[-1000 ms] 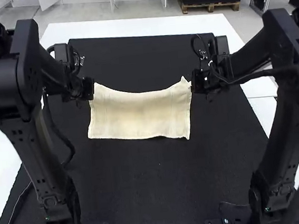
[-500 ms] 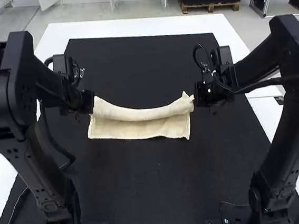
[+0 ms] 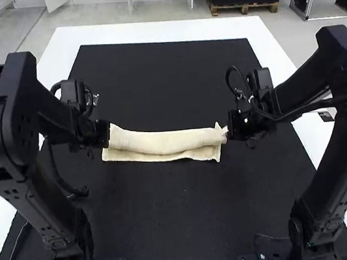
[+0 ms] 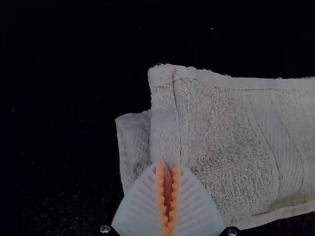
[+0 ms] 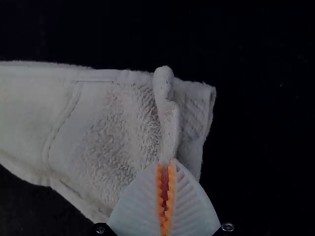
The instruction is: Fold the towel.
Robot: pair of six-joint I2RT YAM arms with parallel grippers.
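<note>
The cream towel (image 3: pixel 168 141) lies folded over on the dark mat, its upper layer a narrow band with a strip of lower layer along the near side. At its left end is my left gripper (image 3: pixel 105 135); at its right end, my right gripper (image 3: pixel 232 128). The left wrist view has the left gripper (image 4: pixel 168 169) shut on the edge of the towel (image 4: pixel 221 142). In the right wrist view the right gripper (image 5: pixel 166 167) is shut on a pinched ridge of the towel (image 5: pixel 108 132), near a protruding corner.
A black mat (image 3: pixel 182 221) covers most of the white table (image 3: pixel 151 27). Cables hang along both arms, and the left arm's cable loops close to the mat.
Both grippers have come nearer and lower together, carrying the towel's far edge toward the near edge. The raised sheet has collapsed into a narrow folded band.
</note>
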